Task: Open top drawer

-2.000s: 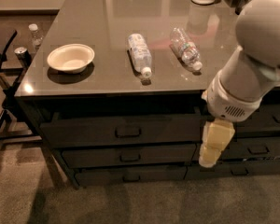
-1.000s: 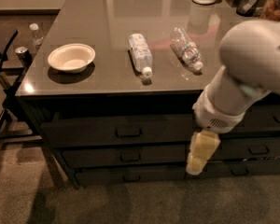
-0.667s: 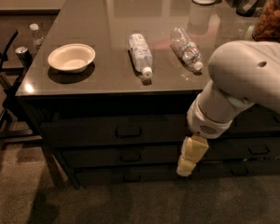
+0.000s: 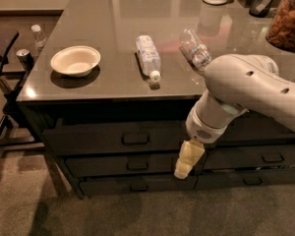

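Hanging tip-down, my gripper (image 4: pixel 183 170) sits below and right of the top drawer (image 4: pixel 88 137) handle (image 4: pixel 135 138); its spread, cannot tell.

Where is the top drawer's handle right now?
Its handle sits mid-view on the top drawer, below the tabletop edge; the hand hangs lower right, apart from it.

Tool (image 4: pixel 182 170) low, just below the right end of the top drawer (image 4: pixel 88 139)
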`<state>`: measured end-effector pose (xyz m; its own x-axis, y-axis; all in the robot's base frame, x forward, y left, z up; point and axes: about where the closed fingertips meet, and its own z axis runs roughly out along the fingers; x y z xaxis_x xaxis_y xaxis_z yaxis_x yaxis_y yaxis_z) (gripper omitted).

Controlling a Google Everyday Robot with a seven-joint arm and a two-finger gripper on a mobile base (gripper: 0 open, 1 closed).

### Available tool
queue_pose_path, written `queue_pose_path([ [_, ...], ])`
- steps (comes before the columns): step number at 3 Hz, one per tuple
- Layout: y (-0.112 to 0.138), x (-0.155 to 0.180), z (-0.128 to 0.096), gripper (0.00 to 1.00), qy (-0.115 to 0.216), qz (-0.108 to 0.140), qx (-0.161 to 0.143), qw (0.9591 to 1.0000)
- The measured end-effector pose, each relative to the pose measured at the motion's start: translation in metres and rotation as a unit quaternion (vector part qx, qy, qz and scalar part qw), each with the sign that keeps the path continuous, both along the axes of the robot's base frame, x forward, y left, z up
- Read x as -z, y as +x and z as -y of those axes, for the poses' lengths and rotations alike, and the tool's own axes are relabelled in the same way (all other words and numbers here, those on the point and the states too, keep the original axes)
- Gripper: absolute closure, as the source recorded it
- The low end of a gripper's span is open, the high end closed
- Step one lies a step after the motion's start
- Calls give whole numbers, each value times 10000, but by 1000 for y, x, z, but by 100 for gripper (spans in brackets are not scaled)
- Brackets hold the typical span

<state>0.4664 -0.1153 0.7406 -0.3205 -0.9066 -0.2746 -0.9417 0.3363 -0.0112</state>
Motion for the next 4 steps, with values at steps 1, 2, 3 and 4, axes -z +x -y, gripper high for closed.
queue_pose_path([
  [1,5,12,-8,0,28,59,31,10000],
  [2,29,34,-24,0,88,180,105,9997],
  [3,53,50,-38,0,143,287,135,9994],
  [4,82,71,-54,0,198,347,91,9992],
])
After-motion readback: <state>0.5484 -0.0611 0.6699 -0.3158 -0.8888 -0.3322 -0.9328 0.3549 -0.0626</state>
